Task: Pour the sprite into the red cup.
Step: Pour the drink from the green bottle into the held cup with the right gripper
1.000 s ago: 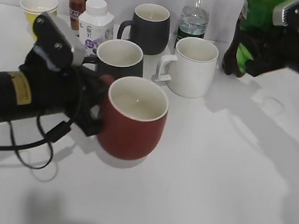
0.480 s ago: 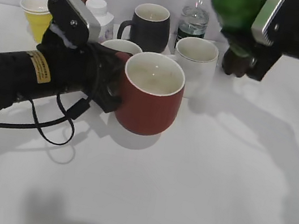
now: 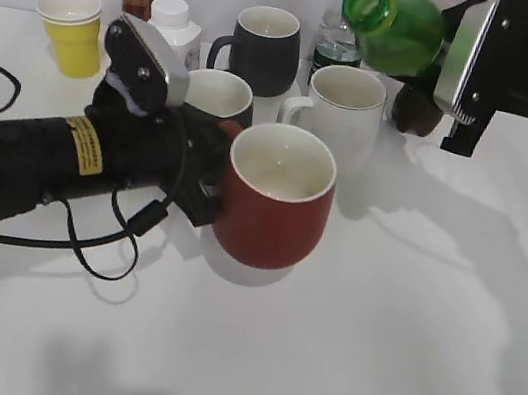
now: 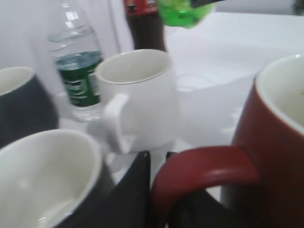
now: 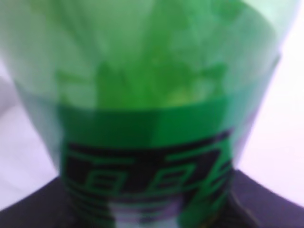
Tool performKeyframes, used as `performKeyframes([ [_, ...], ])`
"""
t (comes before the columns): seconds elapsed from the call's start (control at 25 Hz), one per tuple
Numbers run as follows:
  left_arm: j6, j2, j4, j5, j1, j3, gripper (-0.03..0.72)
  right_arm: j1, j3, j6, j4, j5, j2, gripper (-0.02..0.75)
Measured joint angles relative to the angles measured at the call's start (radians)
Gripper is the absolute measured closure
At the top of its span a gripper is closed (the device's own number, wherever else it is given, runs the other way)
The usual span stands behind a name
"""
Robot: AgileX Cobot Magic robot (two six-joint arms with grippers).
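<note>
The red cup is a dark red mug with an off-white inside, held just above the table at the middle of the exterior view. My left gripper is shut on its loop handle. The sprite is a green bottle, tipped on its side at the top right with its open mouth pointing left, above the white mug and up-right of the red cup. My right gripper is shut on its body; the bottle fills the right wrist view.
A white mug, two black mugs, a clear water bottle, a dark cola bottle, a yellow paper cup and a white bottle stand behind the red cup. A black cable lies by my left arm.
My left gripper has carried the red cup to the right. My right gripper has swung the sprite leftward and tipped it over onto its side.
</note>
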Motion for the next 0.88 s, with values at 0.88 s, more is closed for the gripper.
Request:
performKeyframes([
  [0.88,-0.006,0.004,0.027,0.105,-0.07,-0.067,0.623,0.0,0.0,-0.32,-0.057,0.039,0.0,0.36],
])
